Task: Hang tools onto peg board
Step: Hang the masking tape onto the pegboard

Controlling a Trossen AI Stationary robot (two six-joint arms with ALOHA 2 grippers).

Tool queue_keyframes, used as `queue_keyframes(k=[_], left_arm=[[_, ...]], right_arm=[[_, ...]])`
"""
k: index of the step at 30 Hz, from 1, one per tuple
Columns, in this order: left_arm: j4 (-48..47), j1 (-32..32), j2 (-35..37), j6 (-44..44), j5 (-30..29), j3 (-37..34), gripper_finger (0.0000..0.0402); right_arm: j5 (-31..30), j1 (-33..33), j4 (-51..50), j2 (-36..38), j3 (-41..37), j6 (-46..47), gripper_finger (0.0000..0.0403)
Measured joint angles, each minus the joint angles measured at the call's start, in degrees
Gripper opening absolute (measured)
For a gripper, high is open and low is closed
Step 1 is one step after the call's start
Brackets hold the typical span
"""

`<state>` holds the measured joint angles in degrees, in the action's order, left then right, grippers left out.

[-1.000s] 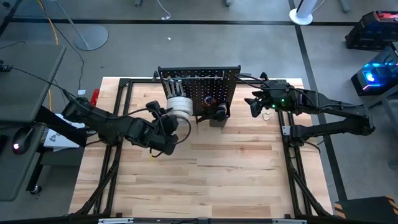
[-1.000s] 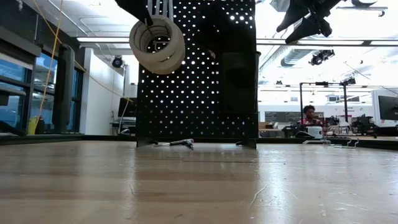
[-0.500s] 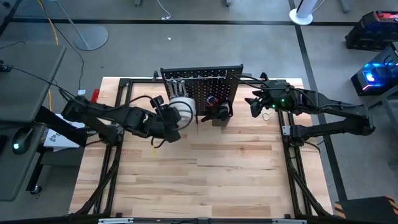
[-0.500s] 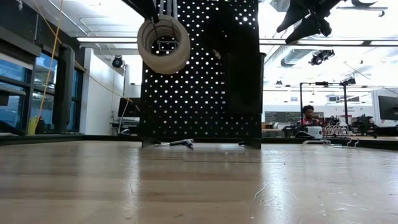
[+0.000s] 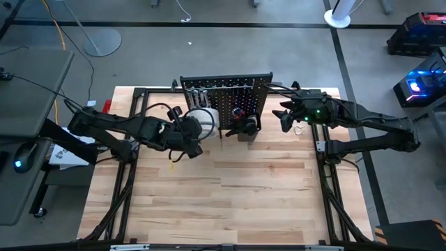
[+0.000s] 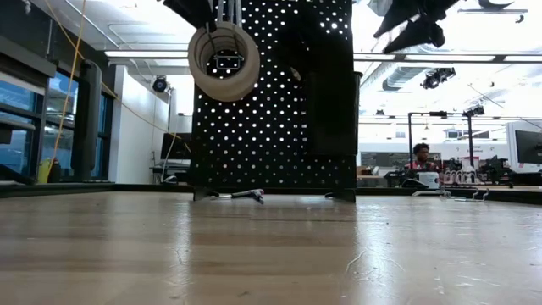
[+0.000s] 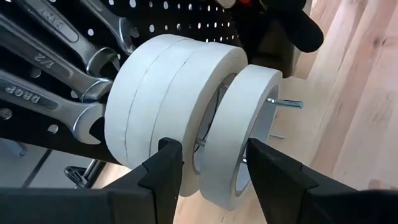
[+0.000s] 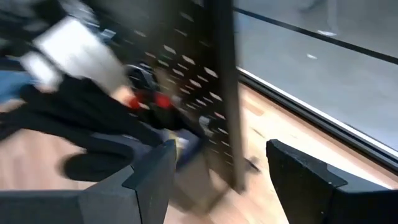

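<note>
The black peg board (image 5: 226, 90) stands upright at the table's far middle. On it hang silver wrenches (image 7: 56, 93), a stack of white tape rolls (image 7: 155, 93) and a black glove-like bundle (image 7: 292, 28). One more tape roll (image 7: 245, 124) sits beside the stack, with a wire hook (image 7: 285, 103) through its hole. My left gripper (image 7: 216, 163) is part open around this roll, just near-left of the board (image 5: 194, 132). My right gripper (image 5: 284, 118) hovers open to the board's right, holding nothing. My left gripper straddles the single tape roll at its lower rim (image 7: 217, 183), one finger by each flat face. The fingers (image 7: 165, 165) come slanting down from the table's near left side. The roll stands upright on the hook, close against the stack.
A small black bin (image 6: 330, 102) hangs low on the board's right half. A small tool (image 6: 246, 195) lies on the table at the board's foot. A small white object (image 5: 300, 129) lies by my right gripper. The near half of the wooden table (image 5: 230, 202) is bare.
My left gripper has stayed almost in place, rolling its wrist. The tape roll between its fingers stood tilted and offset from the stack. It now sits in line with the stack on the hook.
</note>
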<state>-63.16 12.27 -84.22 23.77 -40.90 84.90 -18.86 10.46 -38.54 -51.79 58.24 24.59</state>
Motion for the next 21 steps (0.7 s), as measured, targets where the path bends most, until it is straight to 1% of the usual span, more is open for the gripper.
queue_keyframes(k=[2,5,7,9,10,12,14,15,17,19,21], left_arm=[[0.0,-0.1,0.8,0.0,0.6,0.0,0.017],[-0.1,-0.7,1.6,0.1,1.3,-0.1,0.017],[-0.2,-1.1,1.9,0.1,1.3,-0.1,0.017],[-0.3,-1.4,2.0,0.1,1.2,-0.1,0.017],[-0.3,-1.4,2.0,0.1,1.2,-0.1,0.017],[-0.3,-1.4,2.0,0.1,1.0,-0.1,0.017],[-0.3,-1.4,2.0,0.1,0.8,-0.1,0.017],[-0.3,-1.4,2.0,0.1,0.7,-0.1,0.017],[-0.2,-1.4,2.0,0.1,0.5,-0.1,0.017],[-0.2,-1.4,2.0,0.1,0.5,-0.1,0.017],[-0.1,-1.4,2.0,0.1,0.4,-0.1,0.017]], right_arm=[[3.6,0.0,3.4,0.0,0.0,-1.0,0.024],[11.0,-0.3,10.8,-0.5,0.0,-0.6,0.0239],[13.1,-2.2,14.0,-1.9,0.2,0.8,0.0231],[12.4,-5.4,15.1,-4.6,0.2,1.9,0.0206],[11.1,-7.4,16.2,-6.4,0.1,2.5,0.0183],[9.0,-11.3,20.4,-10.9,0.0,3.5,0.012],[8.4,-14.7,28.7,-15.8,0.0,3.3,0.0041],[8.4,-15.9,33.5,-18.2,0.0,2.6,0.0022],[8.2,-17.6,39.7,-23.1,0.3,3.7,0.0017],[7.4,-17.9,41.3,-27.3,1.5,4.9,0.0007],[4.9,-18.1,41.2,-30.8,3.5,5.0,0.0003]])
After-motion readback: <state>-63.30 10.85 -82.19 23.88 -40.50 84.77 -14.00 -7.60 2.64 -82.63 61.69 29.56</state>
